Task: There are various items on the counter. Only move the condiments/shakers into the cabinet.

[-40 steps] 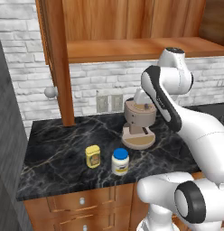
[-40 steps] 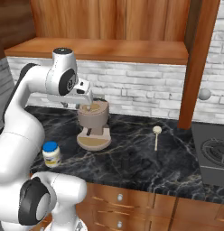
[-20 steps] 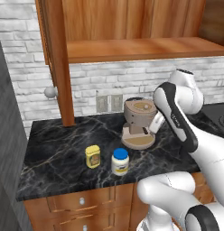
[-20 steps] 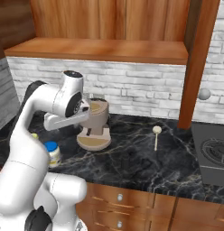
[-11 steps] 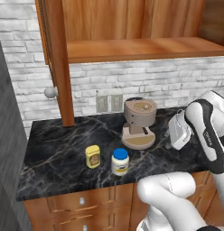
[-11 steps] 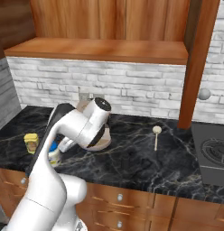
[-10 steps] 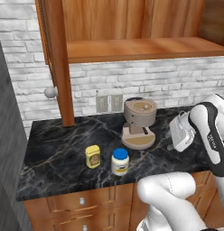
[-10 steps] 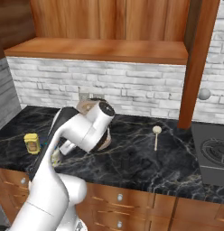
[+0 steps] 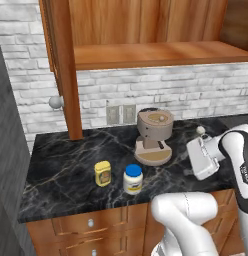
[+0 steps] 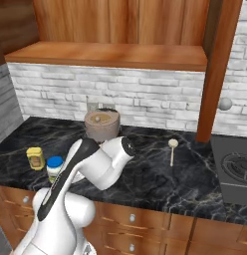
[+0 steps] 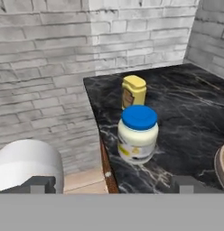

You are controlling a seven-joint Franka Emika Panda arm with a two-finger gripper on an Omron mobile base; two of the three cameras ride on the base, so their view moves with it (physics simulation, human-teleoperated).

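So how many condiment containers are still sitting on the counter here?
2. The yellow squeeze bottle stands near the front edge of the counter, and the white jar with blue lid stands just right of it. No other is hidden behind the arm.

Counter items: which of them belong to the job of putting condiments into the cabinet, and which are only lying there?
For the job:
- white jar
- yellow bottle
- cabinet, where they go
- open gripper, facing the jar

Only lying there:
- coffee machine
- wooden spoon
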